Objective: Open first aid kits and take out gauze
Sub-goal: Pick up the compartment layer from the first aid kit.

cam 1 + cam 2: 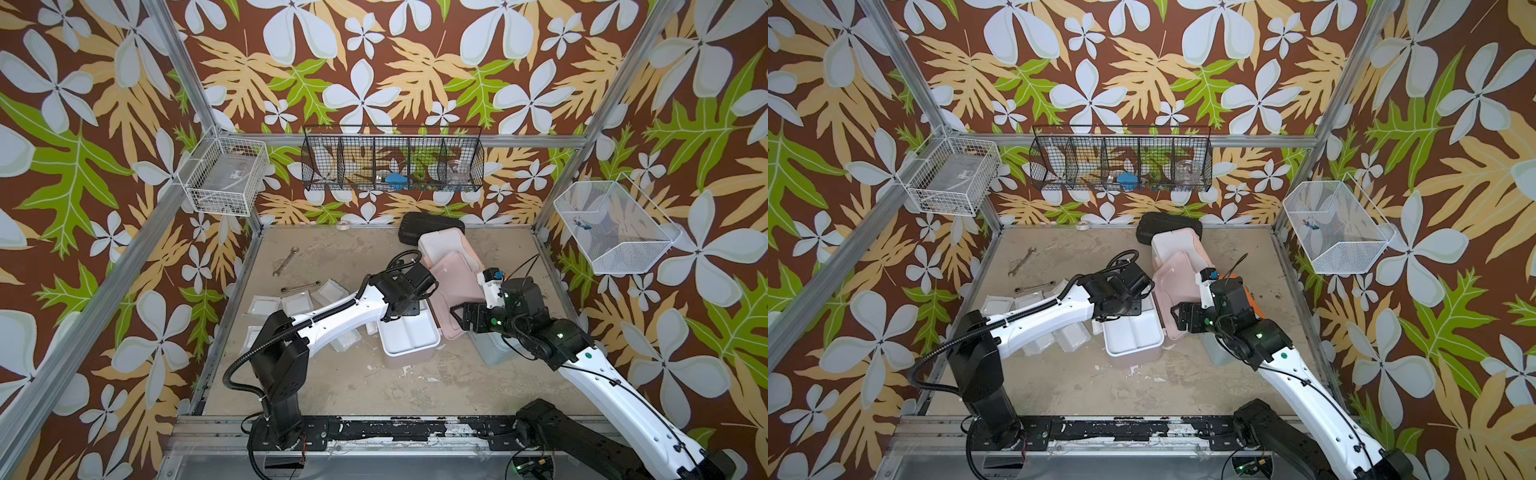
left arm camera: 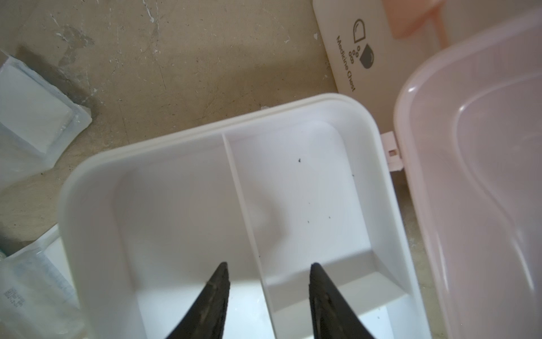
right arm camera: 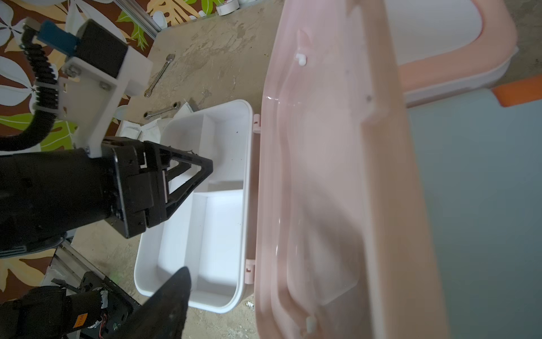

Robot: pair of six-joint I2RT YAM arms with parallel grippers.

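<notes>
The pink and white first aid kit stands open: its white divided body holds nothing, and its pink lid is tipped up. My left gripper hangs half open above the body, astride the divider. My right gripper is open at the lid's edge; one finger shows and the lid hides its partner. Several gauze packets lie left of the kit. The white and peach kit sits behind. The light blue kit lies under my right arm.
Two wrenches lie at the back left. A black ribbed case and a tape roll rest against the back wall. Wire baskets hang on the walls.
</notes>
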